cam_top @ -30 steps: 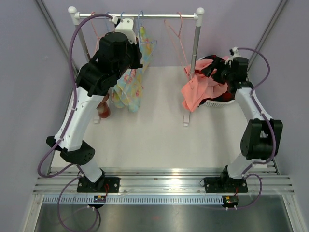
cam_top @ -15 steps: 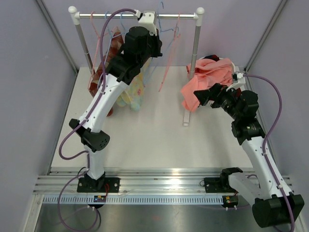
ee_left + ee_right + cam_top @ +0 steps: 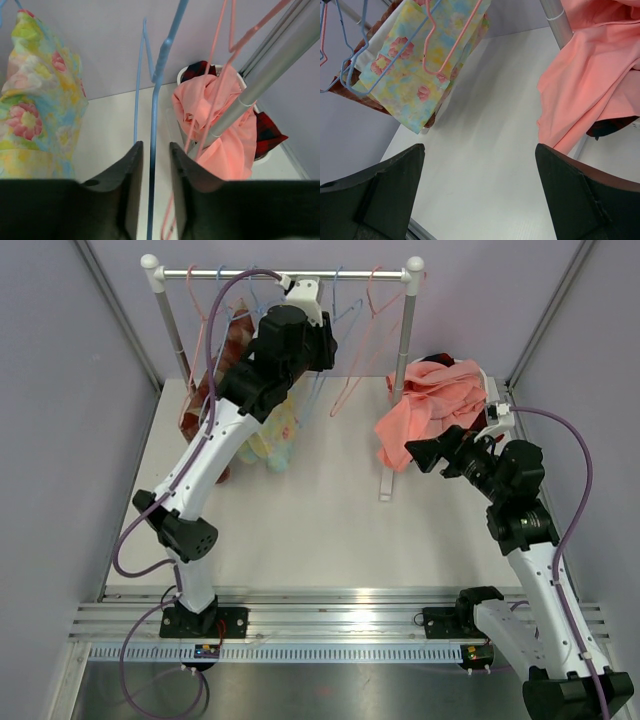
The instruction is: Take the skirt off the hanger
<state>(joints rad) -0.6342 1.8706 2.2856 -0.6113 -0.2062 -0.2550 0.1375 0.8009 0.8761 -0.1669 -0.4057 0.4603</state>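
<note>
Leaving broad bare table [image 3: 330, 530] between the arms; shut in by walls left, right and behind, with the rail [image 3: 280, 273] across the back; draped over the basket [image 3: 179, 75] at far right, beside the rail's right post [image 3: 405, 350]: pink skirt [image 3: 440, 405], crumpled, off its hanger, one fold trailing to the table; up at the rail, left gripper [image 3: 156, 147] narrowly parted around a bare blue hanger [image 3: 155, 110], not pinching it; near the skirt, right gripper [image 3: 477, 150] spread wide, empty; hanging left, floral garment [image 3: 415, 75]; basket mostly buried; hanger hooks hard to separate.
</note>
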